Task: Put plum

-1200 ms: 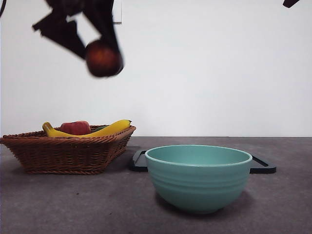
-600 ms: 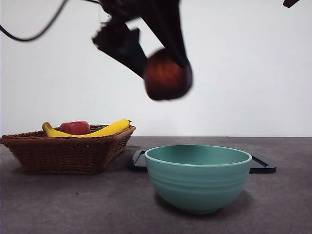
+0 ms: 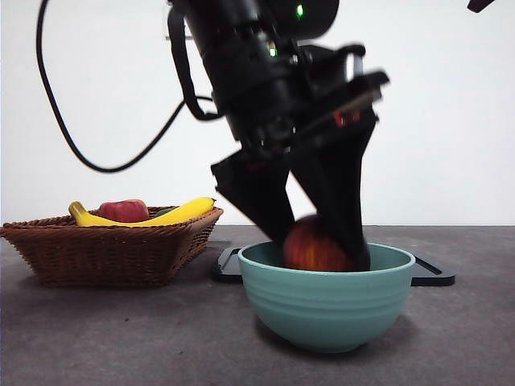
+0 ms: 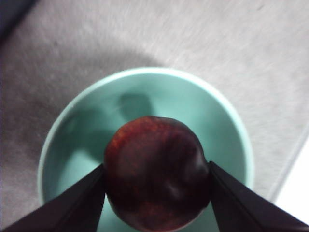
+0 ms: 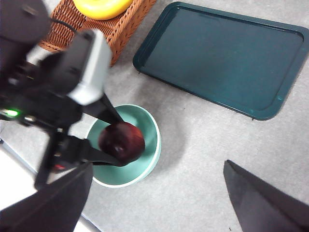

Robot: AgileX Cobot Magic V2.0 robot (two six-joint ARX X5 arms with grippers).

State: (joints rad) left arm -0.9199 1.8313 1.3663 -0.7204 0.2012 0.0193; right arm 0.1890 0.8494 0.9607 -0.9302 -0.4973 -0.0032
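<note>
While the left gripper [image 3: 322, 249] clasps the plum [image 3: 314, 245] inside the teal bowl [image 3: 326, 310], release is pending; the right gripper [image 5: 154, 203] waits, spread wide.

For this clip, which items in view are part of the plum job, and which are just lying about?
In the job:
- plum, clamped in the left gripper
- teal bowl, which the plum is being lowered into

Lying about:
- wicker basket
- bananas and red fruit in the basket
- dark tray behind the bowl
- right gripper, open, waiting above
</note>
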